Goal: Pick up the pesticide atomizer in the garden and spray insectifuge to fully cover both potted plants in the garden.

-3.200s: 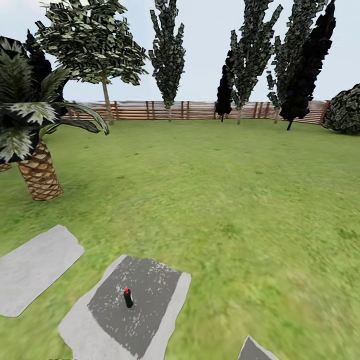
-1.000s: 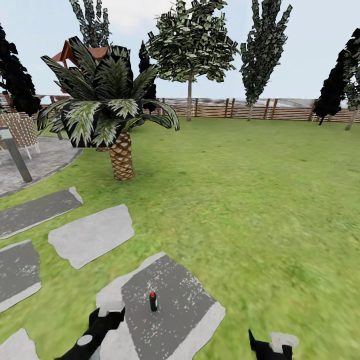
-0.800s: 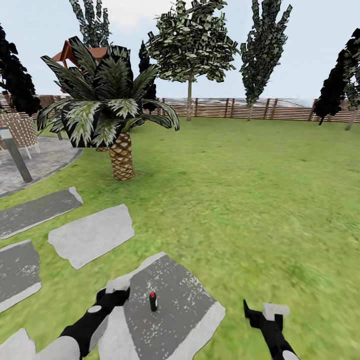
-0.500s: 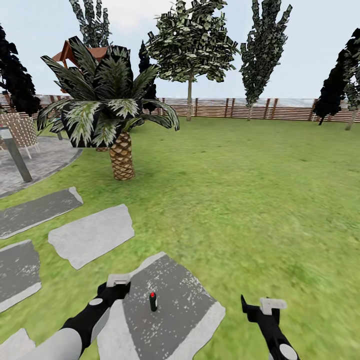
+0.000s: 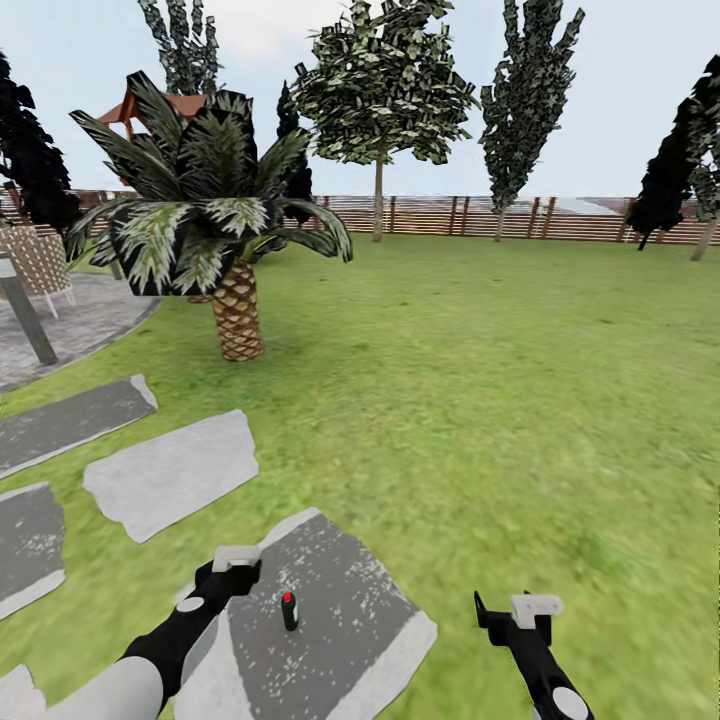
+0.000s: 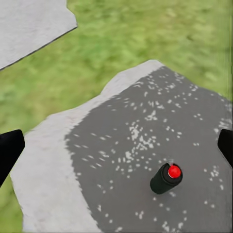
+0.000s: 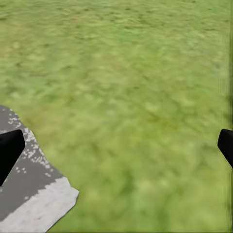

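Note:
The pesticide atomizer (image 5: 289,610) stands upright on a dark grey stepping stone (image 5: 340,620); it has a slim dark body with a red mark on top. In the left wrist view the atomizer (image 6: 166,178) sits ahead of the fingers, off to one side. My left gripper (image 5: 233,567) hovers just left of the bottle, apart from it, with its jaws open and wide (image 6: 116,150). My right gripper (image 5: 510,608) hangs open over the lawn to the right of the stone (image 7: 116,145). The potted plants are out of view.
A tall palm-like plant (image 5: 215,230) rises from the lawn at the left. More stepping stones (image 5: 170,475) lead left toward the round paved patio (image 5: 80,320), where a post (image 5: 25,315) and a wicker chair (image 5: 40,262) stand. A slatted fence (image 5: 480,215) and trees close off the far side.
The camera turned left, then shifted slightly. Both arms rose into the head view, and the left gripper came forward beside the atomizer. The bottle stays on its stone.

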### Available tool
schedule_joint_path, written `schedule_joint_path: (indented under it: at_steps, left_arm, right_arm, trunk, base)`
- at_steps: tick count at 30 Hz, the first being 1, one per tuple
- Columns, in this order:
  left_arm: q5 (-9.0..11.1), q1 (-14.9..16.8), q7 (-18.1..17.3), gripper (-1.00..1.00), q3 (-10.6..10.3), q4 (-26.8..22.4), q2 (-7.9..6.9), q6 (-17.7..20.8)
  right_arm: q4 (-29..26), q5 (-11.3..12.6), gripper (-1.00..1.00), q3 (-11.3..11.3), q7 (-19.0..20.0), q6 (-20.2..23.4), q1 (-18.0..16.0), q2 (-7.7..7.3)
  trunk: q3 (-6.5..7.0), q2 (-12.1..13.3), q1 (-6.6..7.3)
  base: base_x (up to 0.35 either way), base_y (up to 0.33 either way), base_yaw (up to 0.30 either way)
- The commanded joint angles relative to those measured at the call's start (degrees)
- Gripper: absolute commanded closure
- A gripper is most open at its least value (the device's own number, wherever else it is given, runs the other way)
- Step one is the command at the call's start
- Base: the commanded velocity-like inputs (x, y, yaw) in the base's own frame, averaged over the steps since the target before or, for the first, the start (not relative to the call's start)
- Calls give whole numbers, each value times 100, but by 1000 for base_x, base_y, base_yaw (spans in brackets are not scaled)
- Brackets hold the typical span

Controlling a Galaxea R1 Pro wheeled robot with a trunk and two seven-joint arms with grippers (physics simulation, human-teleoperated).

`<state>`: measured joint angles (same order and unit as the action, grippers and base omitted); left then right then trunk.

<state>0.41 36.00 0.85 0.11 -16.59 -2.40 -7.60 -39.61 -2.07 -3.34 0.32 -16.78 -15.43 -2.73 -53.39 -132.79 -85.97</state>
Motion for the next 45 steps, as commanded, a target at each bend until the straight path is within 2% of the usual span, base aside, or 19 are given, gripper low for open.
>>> schedule_joint_path:
  at_steps: [1, 12, 25, 35, 45]
  left_arm:
    - [4, 4, 7, -100, -1, 9, 1, -19]
    - [20, 4, 15, -100, 22, 11, 2, -22]
    - [21, 4, 20, -100, 32, 7, 2, -22]
    - [21, 4, 4, -100, 26, -4, 2, -16]
    - [21, 0, 3, -100, 28, 15, 0, -21]
  right_arm:
    - [6, -22, -100, -9, 3, -18, -2, 1]
    - [6, -22, -100, -17, -13, -18, -1, 1]
    - [6, -34, -100, -7, -14, -18, -2, -1]
    - [6, -29, -100, -8, -14, -18, -4, 0]
    - [6, -28, -100, -8, -16, -18, -1, 1]
  trunk:
    - [-5, -2, 1]
    - [-5, -2, 1]
    - [-5, -2, 1]
    - [-5, -2, 1]
    - [-245, -403, -219]
  base:
    - [33, -270, 82]
    - [53, -275, 231]
    - [175, -259, 15]
    - [31, -26, 0]
    - [0, 0, 0]
